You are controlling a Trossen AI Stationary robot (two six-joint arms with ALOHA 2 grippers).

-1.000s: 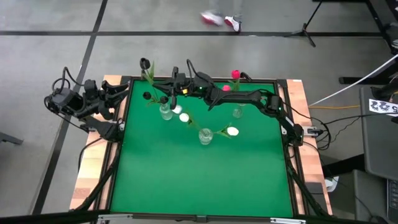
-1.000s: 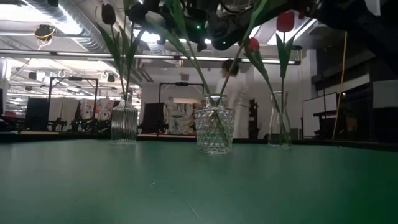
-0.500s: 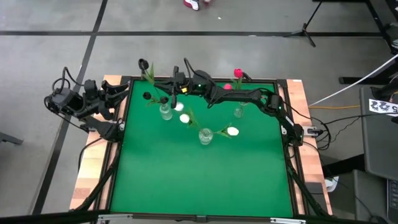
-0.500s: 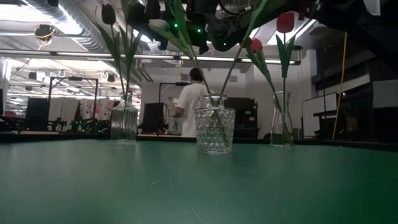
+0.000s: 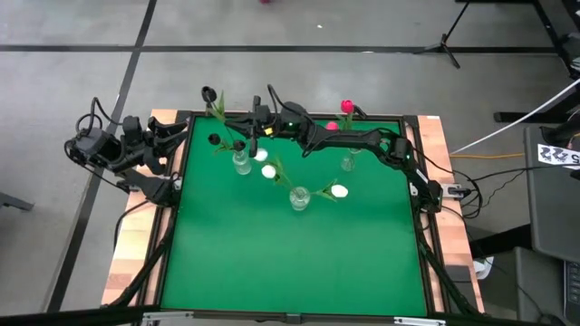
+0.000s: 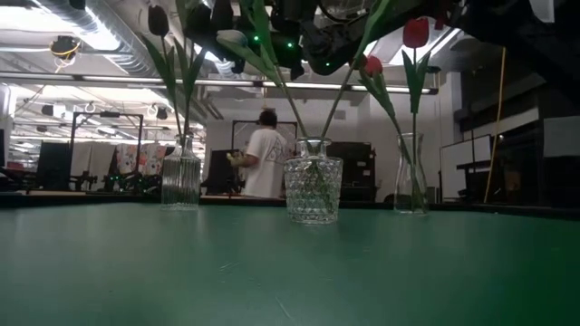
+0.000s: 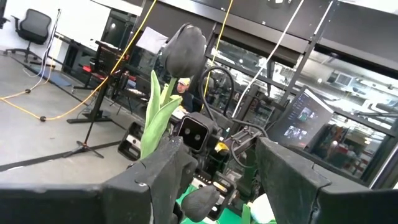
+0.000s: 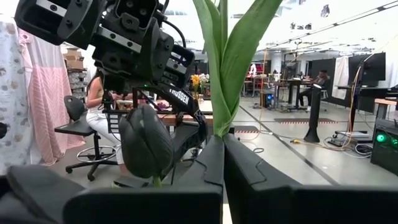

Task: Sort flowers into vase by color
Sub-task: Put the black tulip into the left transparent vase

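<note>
High view: the right gripper (image 5: 256, 128) reaches across the upper middle of the green surface (image 5: 290, 263), its fingers pressed together on a green stem (image 8: 222, 68) above the ribbed vase (image 5: 241, 163). That vase carries near-black flowers (image 5: 210, 91). White flowers (image 5: 339, 191) lean from the cut-glass vase (image 5: 298, 198) at centre frame, and red flowers (image 5: 344, 108) rise from the slim vase (image 5: 346, 164) at upper right. The left gripper (image 5: 178, 129) waits at the upper left edge, fingers apart.
</note>
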